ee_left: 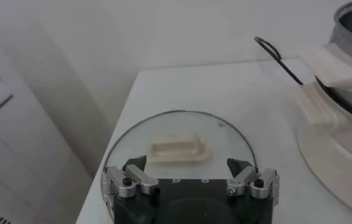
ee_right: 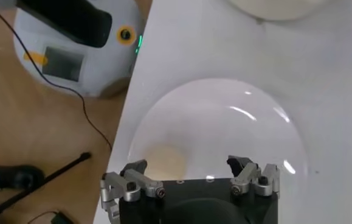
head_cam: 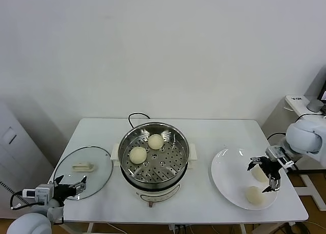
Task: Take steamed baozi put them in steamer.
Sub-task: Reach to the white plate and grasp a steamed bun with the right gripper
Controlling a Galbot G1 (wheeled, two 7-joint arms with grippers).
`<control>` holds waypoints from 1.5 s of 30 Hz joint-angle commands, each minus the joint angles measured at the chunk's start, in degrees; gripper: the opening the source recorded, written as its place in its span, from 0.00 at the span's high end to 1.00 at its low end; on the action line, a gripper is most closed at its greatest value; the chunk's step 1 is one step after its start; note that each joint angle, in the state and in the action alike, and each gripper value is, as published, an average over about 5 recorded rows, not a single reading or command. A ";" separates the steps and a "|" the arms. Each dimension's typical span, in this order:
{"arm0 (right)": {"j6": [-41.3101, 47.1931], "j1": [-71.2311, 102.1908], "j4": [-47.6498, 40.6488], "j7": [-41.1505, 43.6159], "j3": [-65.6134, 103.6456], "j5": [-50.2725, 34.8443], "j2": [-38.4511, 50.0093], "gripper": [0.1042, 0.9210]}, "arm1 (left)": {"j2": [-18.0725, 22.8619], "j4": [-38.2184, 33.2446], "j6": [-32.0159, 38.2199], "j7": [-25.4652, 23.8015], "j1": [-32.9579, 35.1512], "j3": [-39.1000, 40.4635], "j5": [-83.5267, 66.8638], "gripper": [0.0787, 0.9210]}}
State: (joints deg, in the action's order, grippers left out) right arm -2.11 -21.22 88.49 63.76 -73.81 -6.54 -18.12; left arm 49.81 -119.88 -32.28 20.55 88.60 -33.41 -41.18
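Observation:
The steel steamer [head_cam: 175,145] stands mid-table and holds two cream-white baozi [head_cam: 137,154] [head_cam: 156,141] on its perforated tray. Two more lie on the white plate [head_cam: 226,175] at the right: one near the plate's front [head_cam: 253,195], the other [head_cam: 259,173] partly hidden under my right gripper [head_cam: 265,173]. That gripper hovers open well above the plate, touching nothing. In the right wrist view, a baozi [ee_right: 163,159] lies just ahead of the open right gripper [ee_right: 188,165]. My left gripper [head_cam: 69,187] rests open and empty at the front left edge.
A glass lid [head_cam: 97,165] with a white handle [ee_left: 174,148] lies flat on the table left of the steamer, right before the left gripper [ee_left: 186,165]. The steamer's black cord [head_cam: 136,115] runs off behind it. The plate reaches close to the table's right front edge.

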 commanded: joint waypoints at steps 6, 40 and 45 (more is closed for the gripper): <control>3.78 17.87 -1.40 -5.77 14.29 5.67 1.02 0.12 | 0.14 0.10 0.03 0.04 0.17 -0.09 0.11 0.12; 5.92 25.84 -4.02 -3.39 22.91 4.22 -0.65 0.49 | 0.26 0.28 -0.05 0.13 0.29 0.09 0.42 0.12; 5.53 5.08 -0.11 -1.54 7.81 0.47 1.81 0.49 | 0.05 0.38 -0.05 0.14 0.29 0.12 0.43 0.12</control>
State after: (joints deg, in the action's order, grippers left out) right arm 3.61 2.41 85.25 60.25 -53.32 -2.37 -18.17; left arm 49.96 -119.53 -32.31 20.69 88.90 -33.33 -40.77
